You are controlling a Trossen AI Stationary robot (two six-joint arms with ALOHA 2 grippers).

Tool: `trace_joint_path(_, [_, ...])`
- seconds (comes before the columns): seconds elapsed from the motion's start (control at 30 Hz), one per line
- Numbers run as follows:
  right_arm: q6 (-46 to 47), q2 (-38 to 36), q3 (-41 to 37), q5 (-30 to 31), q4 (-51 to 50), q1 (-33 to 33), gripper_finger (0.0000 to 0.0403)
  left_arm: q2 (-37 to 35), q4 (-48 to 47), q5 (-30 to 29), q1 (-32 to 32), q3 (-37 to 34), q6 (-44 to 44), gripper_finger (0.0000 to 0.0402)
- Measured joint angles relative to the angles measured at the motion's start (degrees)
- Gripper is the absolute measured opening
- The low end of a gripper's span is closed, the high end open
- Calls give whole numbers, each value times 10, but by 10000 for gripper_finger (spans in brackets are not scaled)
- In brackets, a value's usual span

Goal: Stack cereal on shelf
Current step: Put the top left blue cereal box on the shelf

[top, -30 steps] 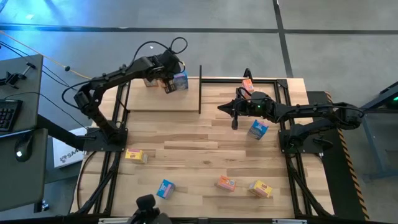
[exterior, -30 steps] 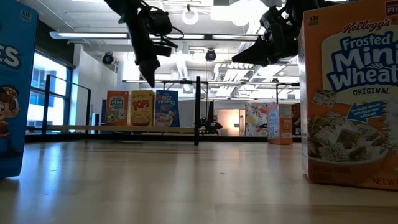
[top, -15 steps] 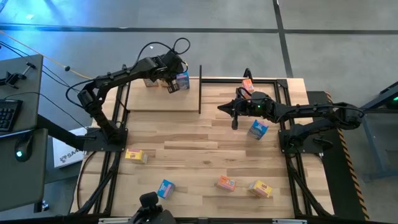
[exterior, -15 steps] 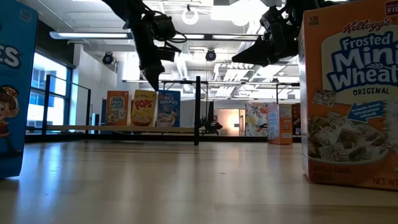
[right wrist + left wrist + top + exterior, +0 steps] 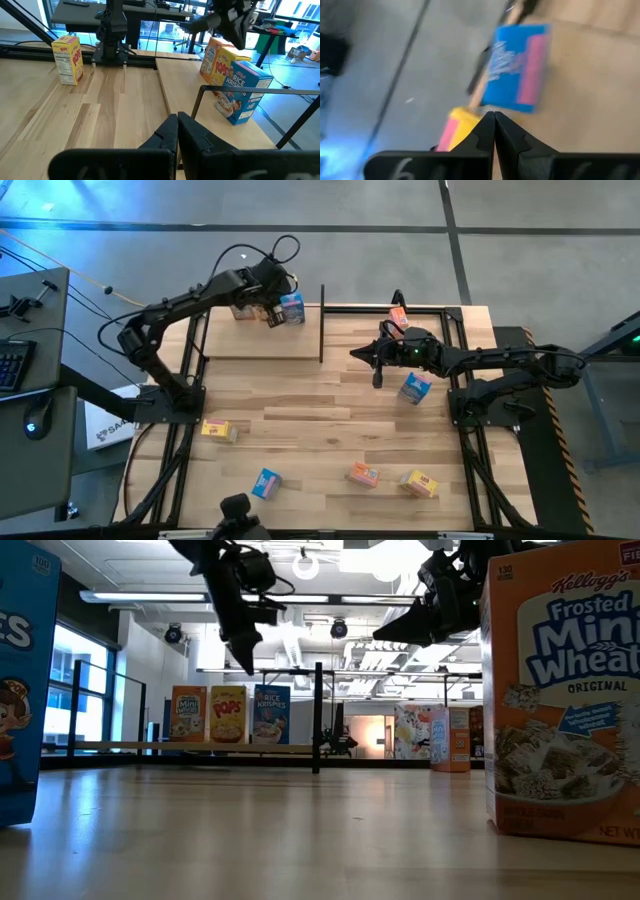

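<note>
Cereal on shelf: three boxes stand upright in a row at the far left, an orange-pink one (image 5: 188, 715), a yellow one (image 5: 228, 715) and a blue Rice Krispies box (image 5: 291, 308), long axes vertical.
Facing: their printed fronts look toward the near edge; from above the blue box sits slightly skewed to its neighbours.
Shelf: pale base board (image 5: 260, 340) bounded by a black post (image 5: 322, 320).
Left gripper: fingers pressed together, holding nothing (image 5: 270, 315), hovering just beside the blue box, above the row.
Right gripper: fingers together and empty (image 5: 377, 376), raised over the far right of the table.
Loose cereal: a blue box (image 5: 414, 387) near the right gripper, an orange-pink one (image 5: 399, 316) at the far right; along the near side a yellow (image 5: 219, 430), a blue (image 5: 266, 483), an orange-pink (image 5: 363, 474) and another yellow (image 5: 419, 483).
Step in hand, as I judge it: nudging the blue box square.
Doing it well: push low and gently so it slides rather than topples.
</note>
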Motion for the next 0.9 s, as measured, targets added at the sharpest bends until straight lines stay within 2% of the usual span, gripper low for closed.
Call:
trace_joint_path(0.1, [0,0,0,0,0,0,0,-12,3,107,-3,-14,-8,0])
trace_joint_path(0.17, [-1,0,0,0,-1,0,0,-15,19,136,-11,-36,-9,0])
trace_joint_path(0.33, [-2,0,0,0,-4,0,0,-16,81,129,-21,-112,-4,0])
trace_joint_path(0.5, [-2,0,0,-3,-4,0,0,-16,157,83,-19,-170,-7,0])
trace_joint_path(0.7, [-2,0,0,-3,-4,0,0,-16,217,80,-4,-192,-13,0])
trace_joint_path(0.9, [-2,0,0,-3,-4,0,0,-16,232,80,8,-193,-17,0])
